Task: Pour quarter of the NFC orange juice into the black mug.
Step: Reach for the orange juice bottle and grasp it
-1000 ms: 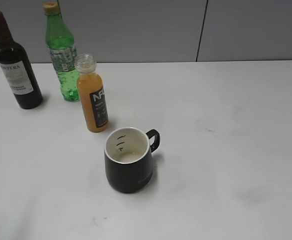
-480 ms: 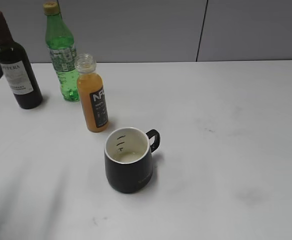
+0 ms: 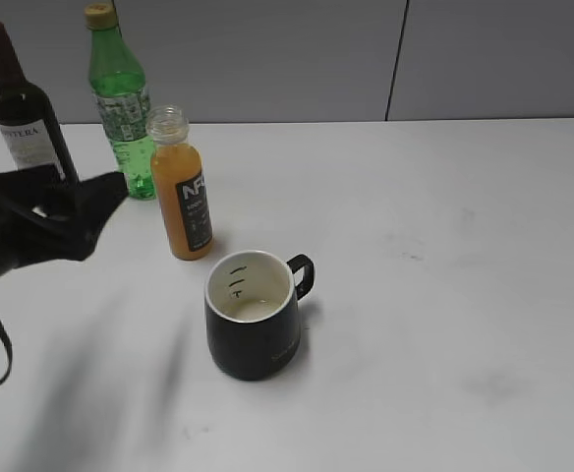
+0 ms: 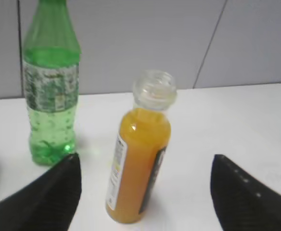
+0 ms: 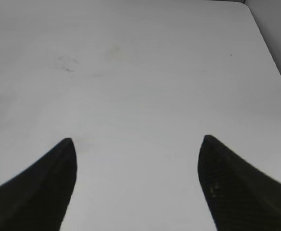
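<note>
Now the left gripper has swung in beside the NFC orange juice — jaws spread, empty. Grasp comes next; the black mug waits — unfilled.

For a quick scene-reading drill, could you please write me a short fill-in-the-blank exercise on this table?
1. The NFC orange juice has no ____ on its neck.
2. The black mug stands ____, its handle towards the right of the exterior view.
3. The green bottle stands between the juice and the ____ bottle.
4. The left hand is ____ and holds nothing.

Missing words: cap; upright; wine; open
</note>
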Tool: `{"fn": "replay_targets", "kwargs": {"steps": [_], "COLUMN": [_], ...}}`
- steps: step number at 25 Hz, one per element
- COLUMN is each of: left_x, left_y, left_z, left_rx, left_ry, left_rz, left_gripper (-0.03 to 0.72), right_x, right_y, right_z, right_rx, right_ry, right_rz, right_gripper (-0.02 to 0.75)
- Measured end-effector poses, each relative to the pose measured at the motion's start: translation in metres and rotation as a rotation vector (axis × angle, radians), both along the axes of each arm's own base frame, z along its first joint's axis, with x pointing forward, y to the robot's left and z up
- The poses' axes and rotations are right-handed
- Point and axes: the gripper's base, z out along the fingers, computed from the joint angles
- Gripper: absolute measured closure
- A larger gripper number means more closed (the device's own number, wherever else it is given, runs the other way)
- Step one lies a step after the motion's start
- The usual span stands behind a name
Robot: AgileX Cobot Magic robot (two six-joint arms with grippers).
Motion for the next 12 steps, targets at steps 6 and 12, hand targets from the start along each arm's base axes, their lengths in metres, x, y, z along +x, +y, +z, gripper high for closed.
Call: {"fn": "replay_targets", "kwargs": {"steps": [6, 12], "left_x": [0.014, 0.036], "left_y": [-0.012, -0.021], "left_z": [-0.04, -0.065], "left_rx": [0.058, 0.072], "left_ry": [0.073, 0.093], "left_rz": [-0.101, -0.134], "left_gripper": [0.043, 0.043], "right_x": [0.0, 0.0], "right_y": [0.0, 0.0], "right_z": [0.0, 0.0], "right_rx": [0.0, 0.0], "right_ry": [0.0, 0.0], "right_rz": [0.0, 0.0], "right_gripper": [0.143, 0.143]}}
